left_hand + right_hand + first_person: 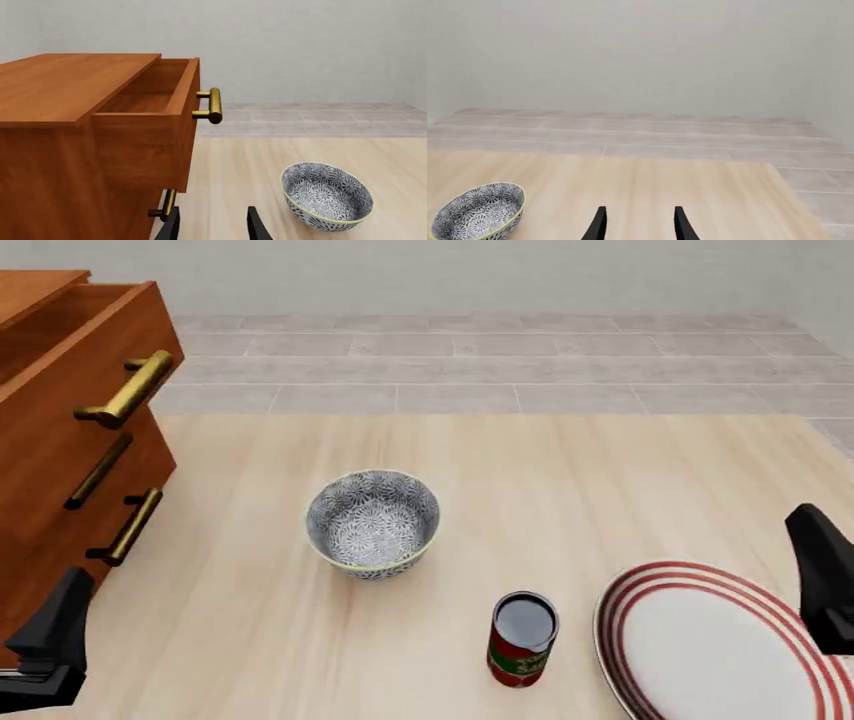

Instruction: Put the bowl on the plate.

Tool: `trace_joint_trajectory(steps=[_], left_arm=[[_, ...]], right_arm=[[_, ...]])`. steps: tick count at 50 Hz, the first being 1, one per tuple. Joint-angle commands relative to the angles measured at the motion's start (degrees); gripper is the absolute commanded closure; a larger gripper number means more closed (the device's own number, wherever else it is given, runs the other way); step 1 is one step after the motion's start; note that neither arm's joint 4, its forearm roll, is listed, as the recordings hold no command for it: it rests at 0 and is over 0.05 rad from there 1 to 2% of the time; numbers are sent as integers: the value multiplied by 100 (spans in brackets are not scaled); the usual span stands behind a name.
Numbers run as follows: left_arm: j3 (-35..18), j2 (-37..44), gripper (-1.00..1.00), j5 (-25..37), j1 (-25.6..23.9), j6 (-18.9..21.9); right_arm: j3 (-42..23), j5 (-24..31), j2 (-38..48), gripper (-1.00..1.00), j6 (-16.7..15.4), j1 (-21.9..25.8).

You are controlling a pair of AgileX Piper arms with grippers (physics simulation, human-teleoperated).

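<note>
The bowl (374, 523), grey-and-white floral with a pale yellowish rim, stands upright near the middle of the table. The plate (721, 645), white with red rings, lies flat at the front right, partly cut off by the frame. My left gripper (213, 227) is open and holds nothing, low at the front left, well short of the bowl (327, 196). My right gripper (639, 227) is also open with nothing in it, at the table's right edge beside the plate. From there the bowl (480, 212) lies far off to one side.
A red can (523, 637) stands between the bowl and the plate, close to the plate's rim. A wooden drawer cabinet (67, 430) with brass handles fills the left side; its top drawer (150, 100) is pulled open. A tiled floor lies beyond the table.
</note>
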Motion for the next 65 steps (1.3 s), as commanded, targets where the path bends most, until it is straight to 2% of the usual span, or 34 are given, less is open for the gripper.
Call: trace_joint_trajectory(steps=[1, 2, 8, 11, 12, 14, 17, 20, 24, 26, 27, 29, 33, 35, 38, 41, 43, 44, 47, 49, 53, 56, 62, 65], left_arm=[[0, 0, -100, 0, 0, 0], [0, 0, -100, 0, 0, 0], [0, 0, -100, 0, 0, 0], [0, 0, -100, 0, 0, 0], [0, 0, -100, 0, 0, 0], [0, 0, -100, 0, 0, 0], [0, 0, -100, 0, 0, 0], [0, 0, -100, 0, 0, 0], [0, 0, -100, 0, 0, 0], [0, 0, -100, 0, 0, 0], [0, 0, -100, 0, 0, 0], [0, 0, -100, 0, 0, 0], [0, 0, -100, 0, 0, 0], [0, 0, -100, 0, 0, 0], [0, 0, -100, 0, 0, 0], [0, 0, -100, 0, 0, 0], [0, 0, -100, 0, 0, 0], [0, 0, -100, 0, 0, 0], [0, 0, -100, 0, 0, 0], [0, 0, -100, 0, 0, 0], [0, 0, -100, 0, 0, 0], [0, 0, -100, 0, 0, 0], [0, 0, -100, 0, 0, 0], [0, 0, -100, 0, 0, 0]], right_arm=[[-581, -315, 1038, -100, -137, 416], [-657, -484, 1334, -100, -51, 579], [-1040, -1043, 2388, -100, -91, 743], [-1247, -1174, 2915, -100, -347, 959], [-1322, -1156, 3018, -100, -247, 1082], [-1461, -1090, 3175, -100, -309, 1124], [-1681, -1076, 3573, -100, -521, 1426], [-1867, -1034, 3925, -100, -356, 1538], [-2111, -1086, 4478, -100, -307, 1787], [-2112, -1087, 4480, -100, -307, 1787], [-2255, -1107, 4725, -100, -454, 1850], [-2426, -1109, 4941, -100, -499, 1975], [-2792, -971, 5360, -100, -530, 2140], [-2998, -895, 5648, -100, -645, 2204], [-3134, -784, 5761, -100, -436, 2245], [-3345, -630, 6032, -100, -654, 2406], [-3348, -629, 6033, -100, -654, 2406], [-3608, -513, 6288, -100, -691, 2478], [-3768, -436, 6462, -100, -722, 2497], [-4055, -256, 6876, -100, -740, 2559], [-4287, -176, 7062, -100, -628, 2699], [-4583, -61, 7350, -100, -738, 2748], [-5044, 211, 7822, -100, -622, 2974], [-5208, 296, 8069, -100, -687, 3019]])
